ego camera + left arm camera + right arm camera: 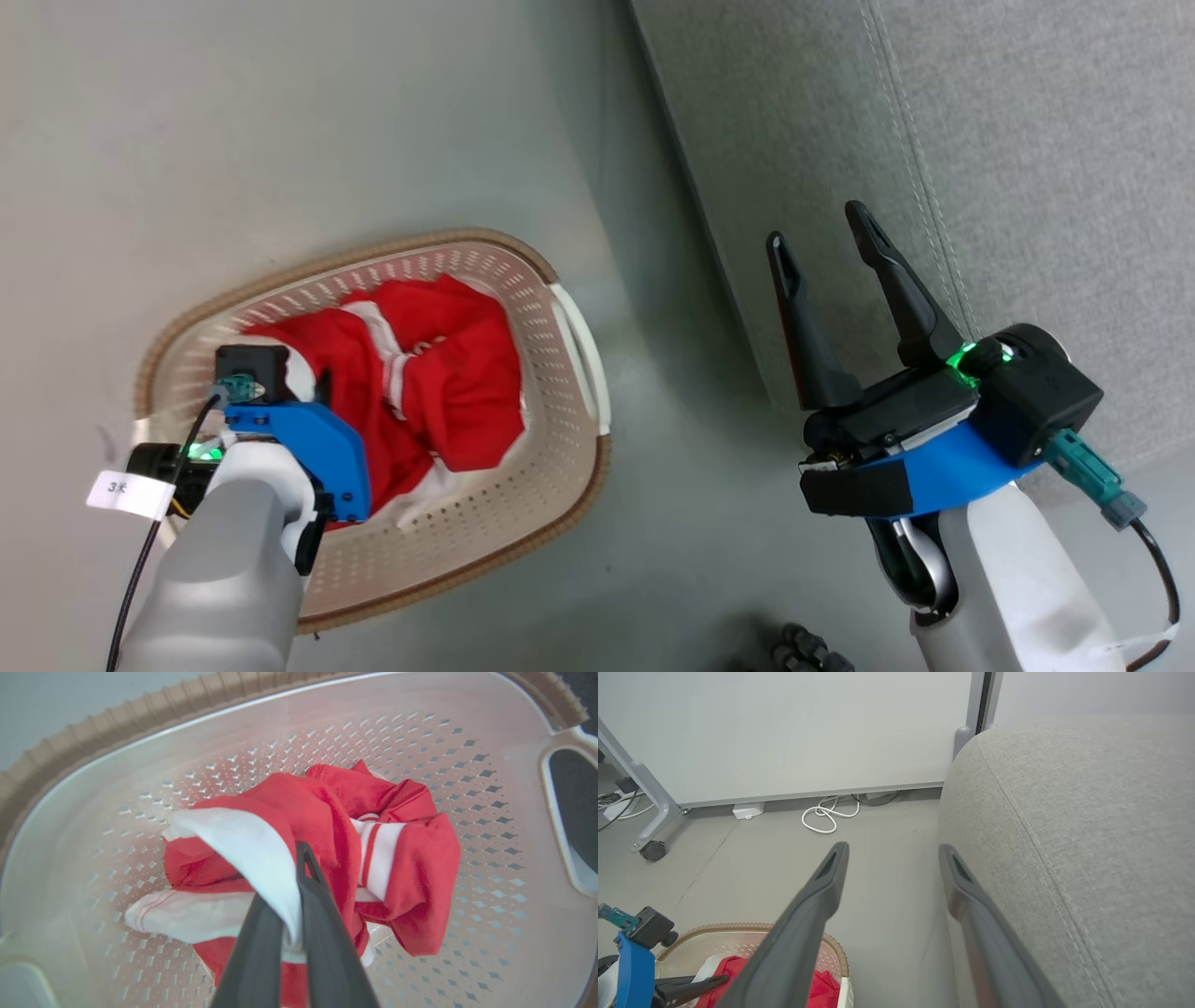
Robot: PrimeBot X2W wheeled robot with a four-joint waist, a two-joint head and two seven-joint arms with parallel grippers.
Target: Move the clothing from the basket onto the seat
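Presently catalogued, by item and count.

Basket point(485, 523) point(327, 732): one. It is cream and perforated with a brown rim, and stands on the grey floor point(233, 112) at the centre left of the head view. Its long axis runs handle to handle, roughly across that frame, with the right end a little higher. One white handle faces the seat.

Clothing point(457, 383) point(411, 877): one bunched red heap with white trim, lying inside the basket on its bottom. It looks like two pieces tangled together, but the split between them cannot be told for certain. In the left wrist view the heap spreads left to right. A striped white band stands upright near its middle and a white cuff points to the left.

Seat point(934, 140) point(1087, 835): one, in light grey fabric, filling the upper right of the head view. Its rounded front edge and stitched seam run from the top centre down to the lower right. It stands just beside the basket, not touching it, with a strip of floor between them.

Left claw point(285, 882): one. It points down into the basket, and its fingers are pressed together on a white-edged fold of the clothing, which is drawn up between them.

Right claw point(815, 229) point(893, 849): one, at the right of the head view. Its fingers point up the frame and lean slightly left. The fingers are spread apart with nothing between them, against the seat's front edge.

Sundries, in the right wrist view: one coiled white cable point(826, 819) on the floor at the foot of a pale wall panel point(784, 732), and one caster point(653, 850) at the left.
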